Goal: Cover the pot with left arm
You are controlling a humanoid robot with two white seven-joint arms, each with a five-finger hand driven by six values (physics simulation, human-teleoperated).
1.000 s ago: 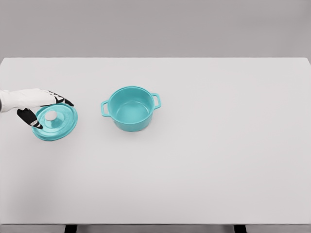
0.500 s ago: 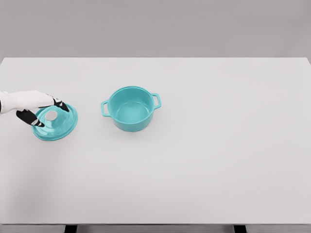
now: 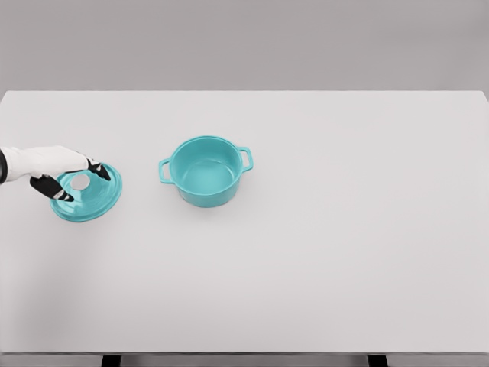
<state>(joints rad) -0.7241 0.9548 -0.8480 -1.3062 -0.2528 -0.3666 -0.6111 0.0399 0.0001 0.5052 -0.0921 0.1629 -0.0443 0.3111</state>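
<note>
White table spreads under me, grey wall behind; my left hand comes in at the left edge, dark fingertips curled about the pale knob of the teal lid; the open pot sits apart to its right.

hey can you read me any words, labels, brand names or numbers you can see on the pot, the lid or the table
There is no readable text in the head view.
The teal pot is plain, with no brand or label showing.
The teal lid, at the left hand, has only a blank white knob.
The white table carries no marks or numbers.
</note>
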